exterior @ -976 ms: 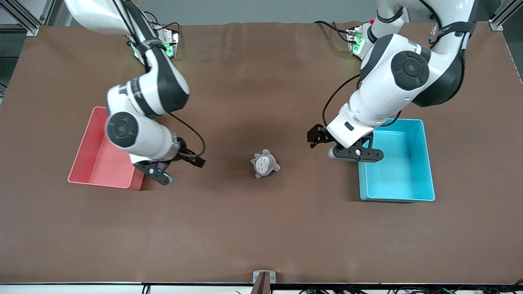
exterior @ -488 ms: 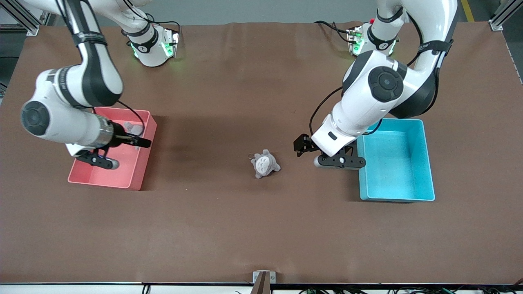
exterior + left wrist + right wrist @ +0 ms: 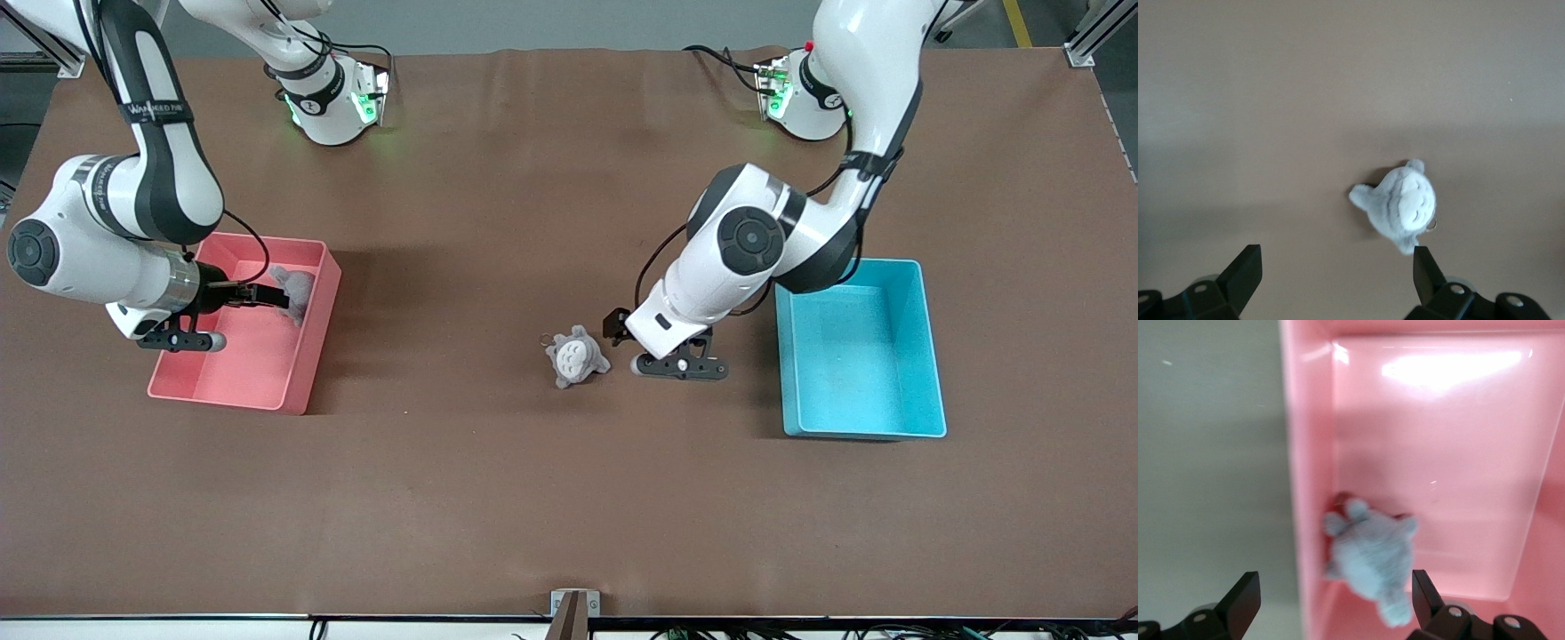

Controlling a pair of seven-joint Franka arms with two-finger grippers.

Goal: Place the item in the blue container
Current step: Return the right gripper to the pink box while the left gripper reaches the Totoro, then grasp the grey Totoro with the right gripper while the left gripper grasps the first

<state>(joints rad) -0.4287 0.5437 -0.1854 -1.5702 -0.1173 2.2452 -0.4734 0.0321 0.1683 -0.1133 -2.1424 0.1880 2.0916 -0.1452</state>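
Brown table: left claw open beside plush; right claw open over pink bin.

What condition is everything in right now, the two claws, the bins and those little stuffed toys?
Left gripper: open, empty, over the table beside the grey plush toy.
Right gripper: open, empty, over the pink bin.
Grey plush toy: lying loose on the table, not gripped.
Blue container: upright, nothing in it.
Pink bin: upright, holding a second plush toy.
Second plush toy: lying in the pink bin against a wall.
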